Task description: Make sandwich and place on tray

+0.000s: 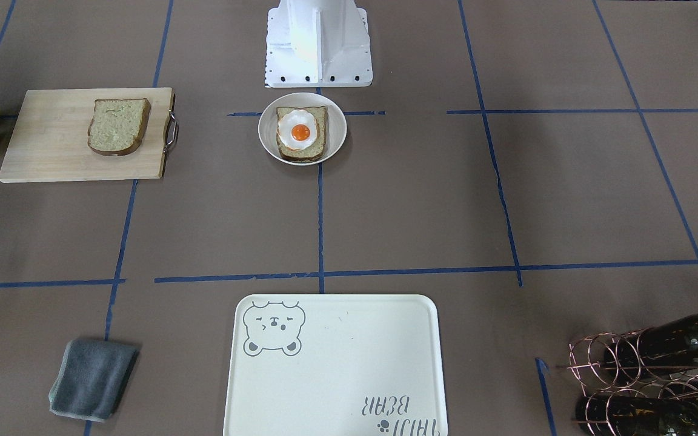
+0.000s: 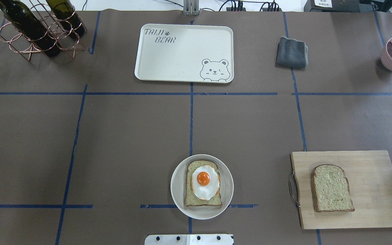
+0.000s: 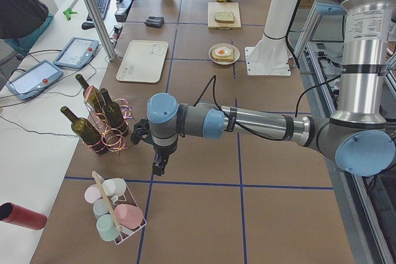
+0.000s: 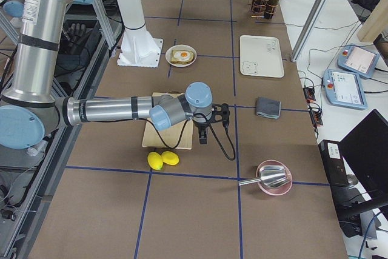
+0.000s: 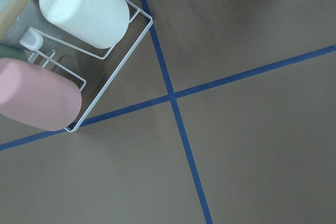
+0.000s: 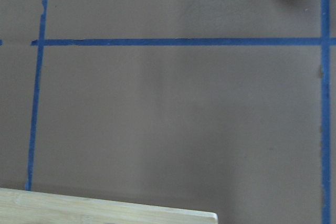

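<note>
Sitting on a white plate (image 2: 178, 190) by the robot's base: one bread slice (image 2: 189, 192) w/ the egg (image 2: 205, 183) on top. Other slice (image 2: 332, 188) lies on the wood board (image 2: 373, 204). Tray (image 2: 182, 54) is well apart, across the table. Right gripper (image 4: 203, 137) hangs just beside the board. Left gripper (image 3: 159, 168) is far off, near the cup rack (image 5: 110, 73). Both are open and not holding anything.

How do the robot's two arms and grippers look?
Both the left arm and the right arm are silver tubes with grey joints and light blue round caps. A black cable runs to each black gripper: left gripper, right gripper. Upright tubes carry printed labels.
</note>
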Controlling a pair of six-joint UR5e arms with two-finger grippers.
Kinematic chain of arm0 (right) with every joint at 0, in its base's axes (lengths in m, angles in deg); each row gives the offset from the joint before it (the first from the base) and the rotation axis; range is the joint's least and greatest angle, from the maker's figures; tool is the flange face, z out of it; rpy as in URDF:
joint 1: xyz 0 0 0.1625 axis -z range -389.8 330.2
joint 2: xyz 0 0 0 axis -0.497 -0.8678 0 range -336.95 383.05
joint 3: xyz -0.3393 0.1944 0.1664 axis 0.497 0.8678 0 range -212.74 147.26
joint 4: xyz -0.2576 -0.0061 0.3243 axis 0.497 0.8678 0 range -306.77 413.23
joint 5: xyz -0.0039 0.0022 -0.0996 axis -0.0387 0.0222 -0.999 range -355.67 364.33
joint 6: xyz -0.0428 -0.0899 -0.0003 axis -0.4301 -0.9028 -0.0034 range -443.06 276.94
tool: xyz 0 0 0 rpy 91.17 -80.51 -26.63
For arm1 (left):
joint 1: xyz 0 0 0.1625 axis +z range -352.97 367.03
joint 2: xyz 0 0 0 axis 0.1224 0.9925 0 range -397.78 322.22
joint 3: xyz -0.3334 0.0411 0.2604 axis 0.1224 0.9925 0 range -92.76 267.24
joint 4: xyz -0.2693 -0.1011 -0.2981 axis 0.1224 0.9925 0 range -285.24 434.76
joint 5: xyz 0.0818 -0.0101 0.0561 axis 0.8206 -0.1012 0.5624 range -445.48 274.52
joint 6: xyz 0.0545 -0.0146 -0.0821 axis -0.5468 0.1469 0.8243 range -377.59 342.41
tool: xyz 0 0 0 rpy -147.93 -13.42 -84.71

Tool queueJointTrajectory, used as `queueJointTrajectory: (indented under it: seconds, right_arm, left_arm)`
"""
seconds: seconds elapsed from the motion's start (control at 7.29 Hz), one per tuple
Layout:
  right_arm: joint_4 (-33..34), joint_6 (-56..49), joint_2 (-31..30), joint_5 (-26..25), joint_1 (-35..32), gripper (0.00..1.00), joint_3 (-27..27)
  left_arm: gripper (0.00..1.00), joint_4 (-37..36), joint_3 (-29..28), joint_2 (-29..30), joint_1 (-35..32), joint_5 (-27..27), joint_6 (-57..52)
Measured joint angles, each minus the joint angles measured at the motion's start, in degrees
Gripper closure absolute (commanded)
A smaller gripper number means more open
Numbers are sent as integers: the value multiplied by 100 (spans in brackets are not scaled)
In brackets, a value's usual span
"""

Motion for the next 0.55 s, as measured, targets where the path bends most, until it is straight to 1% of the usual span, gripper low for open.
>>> queueJointTrajectory:
  seconds: [0.14,0.27,0.41,0.55]
  right_arm:
    - [-352,897,-109,-209,522,0,-240]
    - [-499,1682,-209,-544,1118,0,-568]
    - [-668,2490,-267,-1064,1841,0,-847]
    - [-1047,3257,-361,-1732,2644,0,-992]
  left_arm:
    - [0,3,2,-1,0,-2,-1]
    - [0,5,7,-2,0,-5,-1]
    - [0,8,9,-2,0,-9,-1]
    - [0,12,7,-2,0,-11,-4]
